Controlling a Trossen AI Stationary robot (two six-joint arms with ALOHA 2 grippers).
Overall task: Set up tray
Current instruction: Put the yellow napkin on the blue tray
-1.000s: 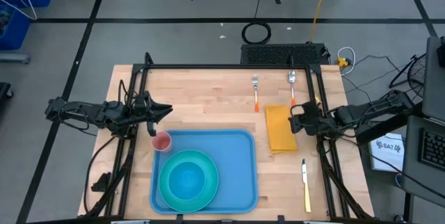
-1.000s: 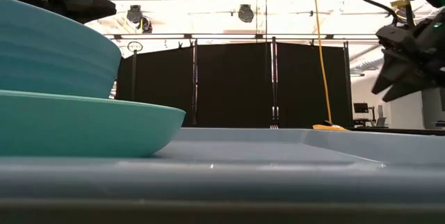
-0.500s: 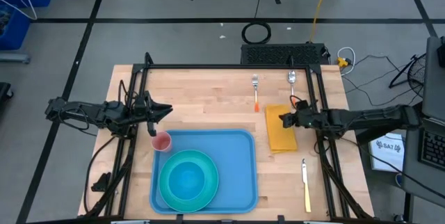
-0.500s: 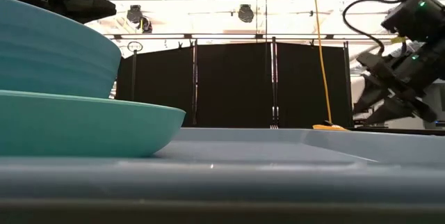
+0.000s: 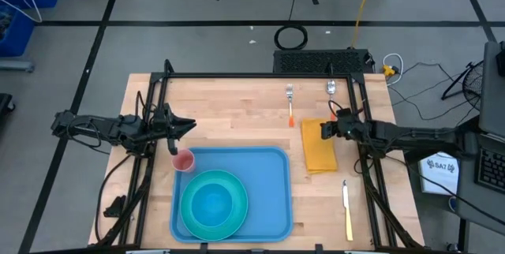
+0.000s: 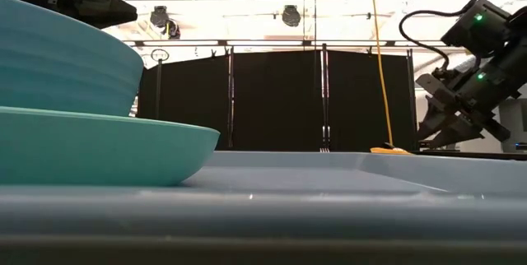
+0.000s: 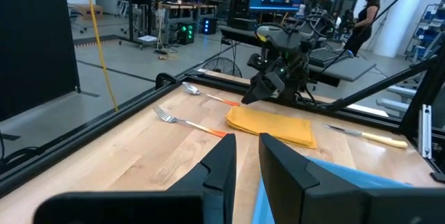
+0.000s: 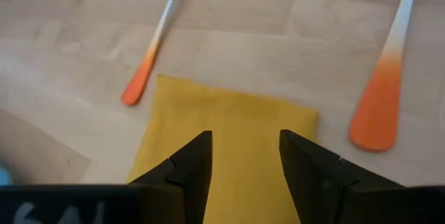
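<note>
The tray [image 5: 268,195] is set near the front edge of the table [image 5: 229,108], w/ a teal plate and bowl [image 5: 214,201] stacked on its left half; the right half is left bare, prob. as room for what comes next. A pink cup [image 5: 183,160] is stood at the tray's rear-left corner, touching or just over the rim.

The right gripper [image 5: 325,130] is held low over the rear end of the yellow napkin [image 5: 319,147], which lies just beside the tray on the right. Its fingers [image 8: 188,168] are spread, w/ napkin cloth seen in the gap, so a grasp of the napkin's rear edge appears to be lined up; nothing is pinched yet. A fork [image 5: 290,104] and spoon [image 5: 331,95] are laid behind the napkin, a knife [image 5: 346,207] in front of it, all well apart from the tray.

The left gripper [image 5: 189,125] is parked behind the cup, off the tray, fingers slightly apart and empty, presumably kept clear while the right arm works.
</note>
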